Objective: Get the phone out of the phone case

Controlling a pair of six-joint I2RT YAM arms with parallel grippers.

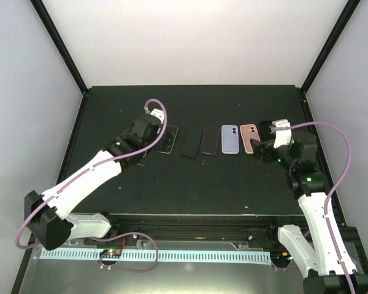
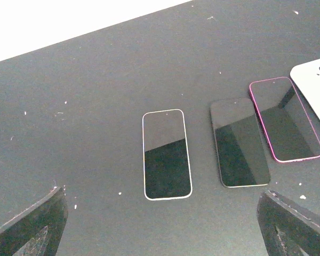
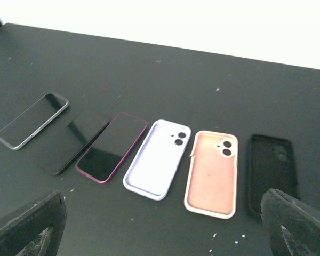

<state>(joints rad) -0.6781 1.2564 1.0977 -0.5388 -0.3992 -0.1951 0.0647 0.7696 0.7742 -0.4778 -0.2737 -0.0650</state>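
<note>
- Scanning the black tabletop [image 1: 190, 184] first: six flat slabs lie in one row across its middle, three phones on the left and three empty cases on the right.
- Left tool [image 2: 162, 213] hangs above the silver-rimmed phone [image 2: 167, 154], fingers spread wide with nothing in them. Right tool [image 3: 162, 213] is just as wide open and empty, hovering near the case end of the row.
- My target, I judge, is the silver-rimmed phone. It lies first from the left, flat and screen up, beside the black phone [image 3: 77, 141].
- I expect a stiff, fairly dense glass slab, slick on top and breakable if levered hard. The case should be thin and springy.
- Best hold, I reckon: pinch across the long edges with one tool and peel a case corner back with the other, keeping off the glass.
- Smallest bit: that silver rim is all there is to catch.
</note>
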